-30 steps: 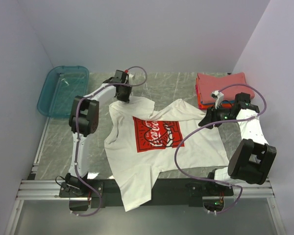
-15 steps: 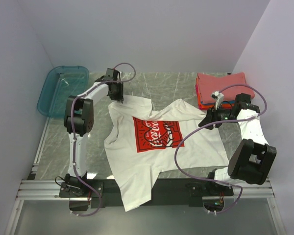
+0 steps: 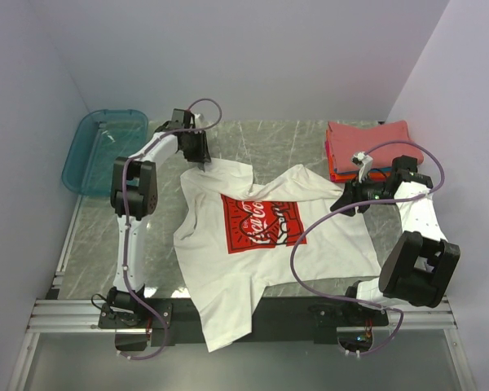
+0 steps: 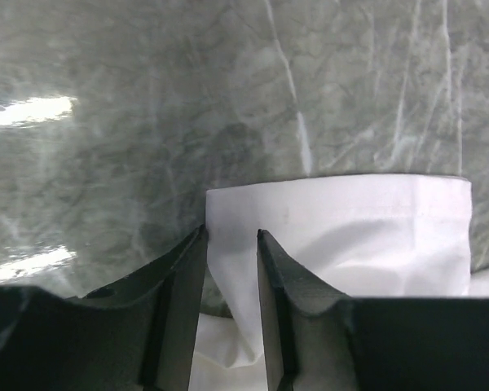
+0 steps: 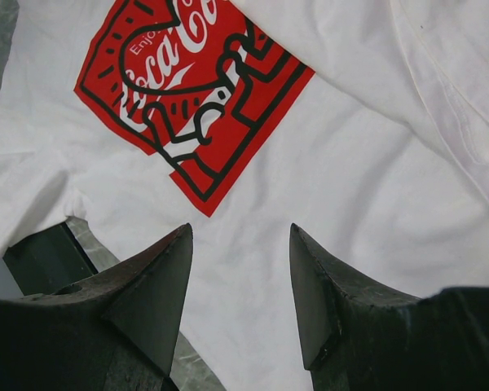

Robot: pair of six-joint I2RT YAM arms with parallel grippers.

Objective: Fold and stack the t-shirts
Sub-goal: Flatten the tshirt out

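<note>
**Fig. 1. Two-arm cell, tee spread out and not yet folded.**

Grey marbled tabletop (image 3: 253, 134): carries everything.

White short-sleeved tee (image 3: 310, 244): lies face-up across the middle of the tabletop. Its red square Coca-Cola print (image 3: 259, 221) faces upward. A sleeve hangs over the near edge, between the arm bases.

Teal plastic bin (image 3: 104, 151): sits at the far-left corner, apart from the tee.

Stack of folded tees (image 3: 367, 138): sits at the far right with a coral-red tee on top. An orange edge shows below it, with a hint of blue.

Left tool (image 3: 200, 155): sits at the tip of the far-left sleeve (image 4: 350, 220). Its fingers are parted and released, and the cloth seen between them lies slack on the tabletop.

Right tool (image 5: 240, 232): hovers over the tee's right side, spread wide and grasping nothing.

Step in hand (judged): flattening the tee before the 1st fold.
- The sleeve is puckered just beside the left fingers, so draw it outward until flat.
- Bring the hanging sleeve back onto the tabletop.
- Pinch 1 layer only, with both tools at matching points along a side, so the print stays centred.

Count:
- 1 spread tee
- 1 stack (its layers cannot be counted with certainty)
- 1 bin
- 2 arms
- 2 tools
</note>
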